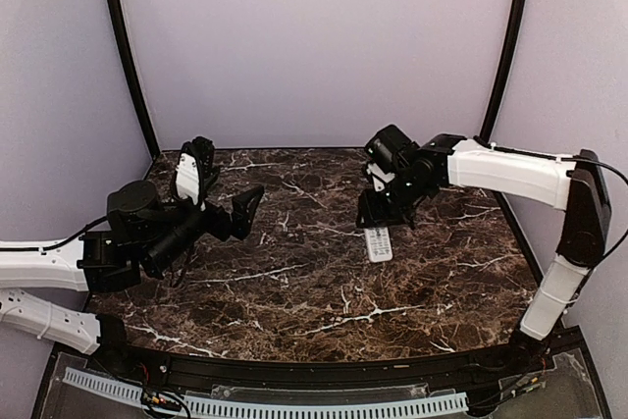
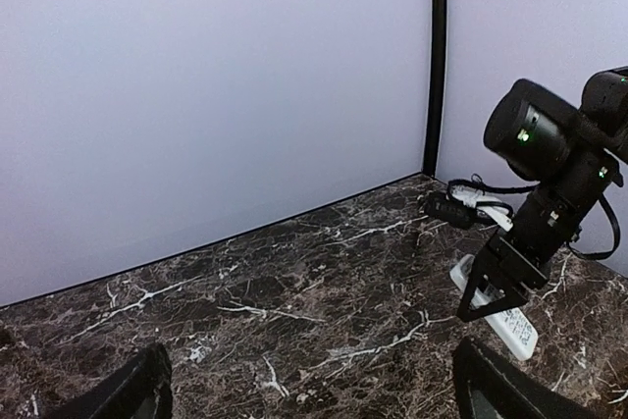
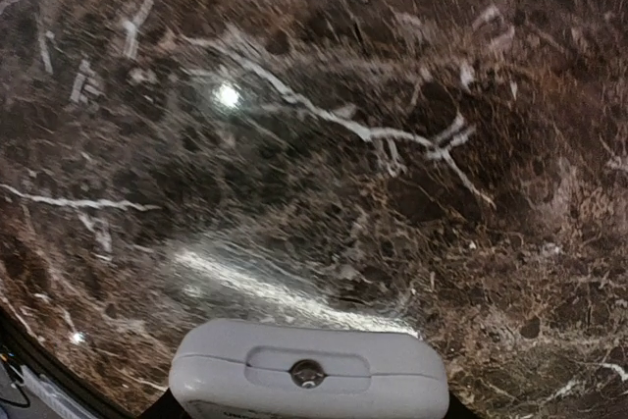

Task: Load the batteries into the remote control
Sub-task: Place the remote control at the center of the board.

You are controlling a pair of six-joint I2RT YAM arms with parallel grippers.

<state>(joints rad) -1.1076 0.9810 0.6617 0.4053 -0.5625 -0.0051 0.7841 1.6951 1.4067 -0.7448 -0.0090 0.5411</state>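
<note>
The white remote control [image 1: 379, 243] is held above the marble table [image 1: 294, 291] right of centre. In the left wrist view [image 2: 510, 326] its button face points up. My right gripper [image 1: 385, 215] is over its far end. In the right wrist view the remote's rounded end [image 3: 309, 375] sits between the fingers of my right gripper [image 3: 309, 411], which looks shut on it. My left gripper [image 1: 226, 188] hangs wide open and empty above the table's left side, its fingertips [image 2: 486, 390] at the bottom corners of the left wrist view. No batteries are in view.
A small dark object with white bits [image 2: 461, 208] is the wrist camera on my right gripper. Grey-violet walls [image 1: 314, 46] with black poles enclose the table on three sides. A perforated strip [image 1: 294, 404] runs along the near edge.
</note>
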